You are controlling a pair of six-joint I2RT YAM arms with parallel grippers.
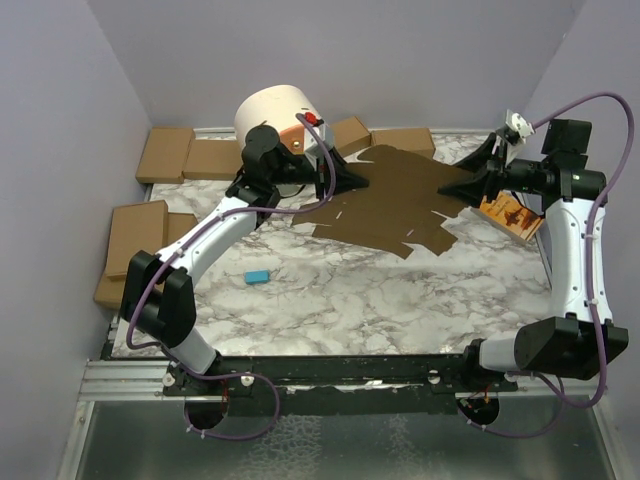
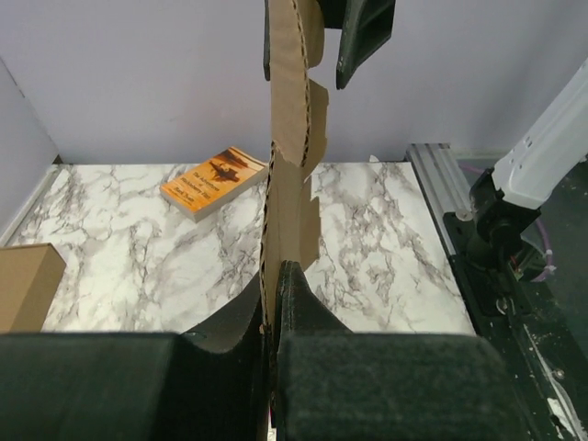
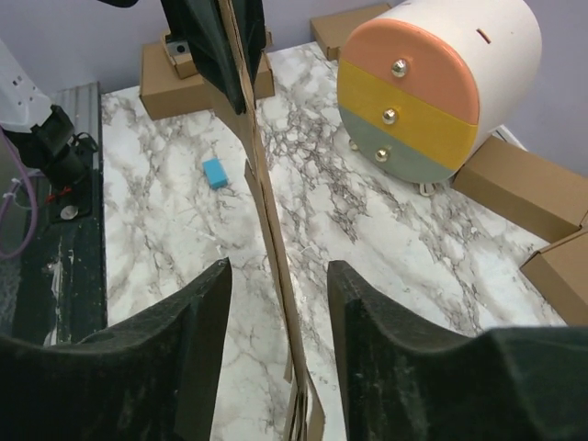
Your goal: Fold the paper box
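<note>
The paper box [image 1: 400,205] is a wide brown die-cut cardboard sheet, held upright above the back middle of the marble table. My left gripper [image 1: 352,180] is shut on the sheet's left edge; in the left wrist view the sheet [image 2: 287,184] runs edge-on up from my closed fingers [image 2: 276,303]. My right gripper [image 1: 470,185] is open, its fingers either side of the sheet's right edge. In the right wrist view the sheet [image 3: 266,202] stands edge-on between the spread fingers [image 3: 276,276], touching neither.
A white round drawer unit [image 1: 275,115] stands at the back left. Ready-made brown boxes [image 1: 190,155] line the back and left [image 1: 135,235]. An orange booklet [image 1: 512,215] lies at the right. A small blue block [image 1: 257,276] lies left of centre.
</note>
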